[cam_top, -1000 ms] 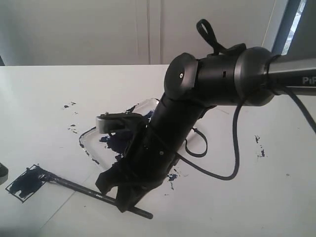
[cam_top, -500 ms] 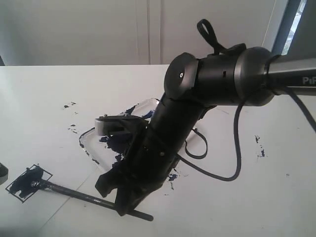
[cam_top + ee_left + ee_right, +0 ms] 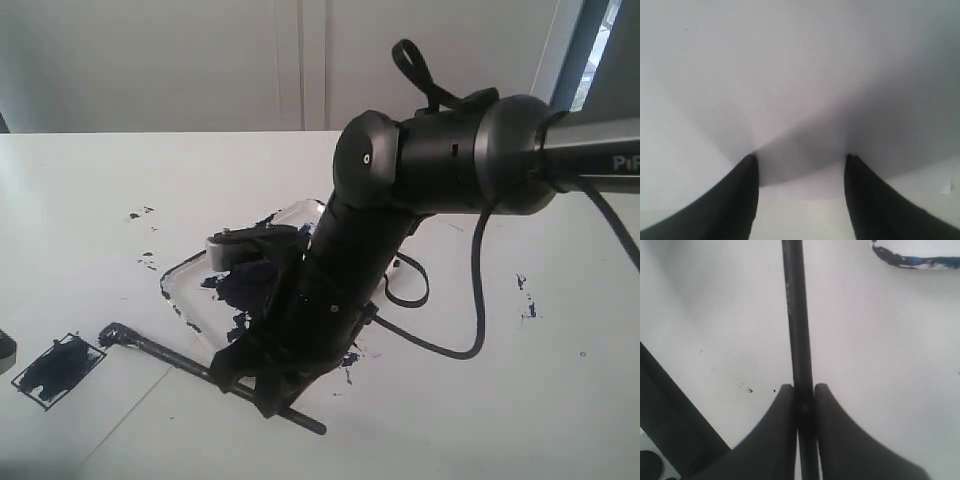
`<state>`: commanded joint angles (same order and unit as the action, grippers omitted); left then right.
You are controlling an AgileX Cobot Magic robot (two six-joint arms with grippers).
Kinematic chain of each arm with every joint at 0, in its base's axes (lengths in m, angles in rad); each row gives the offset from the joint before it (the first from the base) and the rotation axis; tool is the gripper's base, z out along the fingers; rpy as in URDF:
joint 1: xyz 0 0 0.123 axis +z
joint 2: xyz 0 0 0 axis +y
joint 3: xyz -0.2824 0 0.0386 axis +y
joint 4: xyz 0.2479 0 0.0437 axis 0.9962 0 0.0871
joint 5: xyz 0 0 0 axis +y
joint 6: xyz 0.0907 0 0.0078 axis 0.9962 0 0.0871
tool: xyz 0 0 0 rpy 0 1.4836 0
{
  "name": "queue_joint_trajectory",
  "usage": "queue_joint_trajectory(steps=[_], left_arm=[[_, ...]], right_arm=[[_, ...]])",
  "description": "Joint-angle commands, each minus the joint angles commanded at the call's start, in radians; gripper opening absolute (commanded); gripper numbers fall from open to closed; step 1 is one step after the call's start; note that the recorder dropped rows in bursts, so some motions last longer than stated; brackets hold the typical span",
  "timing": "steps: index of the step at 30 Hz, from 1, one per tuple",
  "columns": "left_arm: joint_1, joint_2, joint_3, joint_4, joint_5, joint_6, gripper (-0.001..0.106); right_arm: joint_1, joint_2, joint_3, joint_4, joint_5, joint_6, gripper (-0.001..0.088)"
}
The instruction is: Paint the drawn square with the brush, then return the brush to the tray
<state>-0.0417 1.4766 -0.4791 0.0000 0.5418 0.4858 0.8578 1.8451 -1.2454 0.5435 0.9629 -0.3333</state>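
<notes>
The drawn square [image 3: 58, 367] lies at the lower left on the white paper, its inside smeared blue-black. The brush [image 3: 165, 353] is a long black stick slanting across the paper; its dark tip hangs right of the square, lifted clear of it. My right gripper [image 3: 255, 390] is shut on the brush shaft [image 3: 796, 320], seen pinched between both fingers in the right wrist view. The clear tray [image 3: 188, 272] with its blue-black blotch sits behind the right arm, which hides most of it. My left gripper [image 3: 801, 159] stands open over bare white surface, holding nothing.
Dark paint splatters dot the table at the left [image 3: 140, 213] and at the right [image 3: 525, 297]. A black cable [image 3: 470, 300] loops down from the right arm. A dark object [image 3: 5, 350] sits at the left edge. A tray rim [image 3: 912, 261] shows in the right wrist view.
The right gripper has moved slightly right with the brush. The brush tip has left the drawn square and now hangs to its right.
</notes>
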Motion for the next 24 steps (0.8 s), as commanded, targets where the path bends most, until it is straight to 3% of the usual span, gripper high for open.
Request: queue_joint_trajectory(steps=[4,9,11,14,18,24], left_arm=[[0.000,0.000,0.000,0.000,0.000,0.000,0.056],[0.000,0.000,0.000,0.000,0.000,0.000,0.056],[0.000,0.000,0.000,0.000,0.000,0.000,0.056],[0.000,0.000,0.000,0.000,0.002,0.000,0.056],[0.000,0.000,0.000,0.000,0.006,0.000,0.056],[0.000,0.000,0.000,0.000,0.002,-0.004,0.056]], right_arm=[[0.000,-0.005,0.000,0.064,0.011,-0.086,0.0000],[0.000,-0.050,0.000,0.274,0.013,-0.333,0.0000],[0.000,-0.064,0.000,0.290,0.020,-0.321,0.0000],[0.000,-0.068,0.000,0.255,0.022,-0.269,0.0000],[0.000,-0.068,0.000,0.106,0.016,-0.146,0.0000],[0.000,-0.068,0.000,0.045,0.015,-0.128,0.0000]])
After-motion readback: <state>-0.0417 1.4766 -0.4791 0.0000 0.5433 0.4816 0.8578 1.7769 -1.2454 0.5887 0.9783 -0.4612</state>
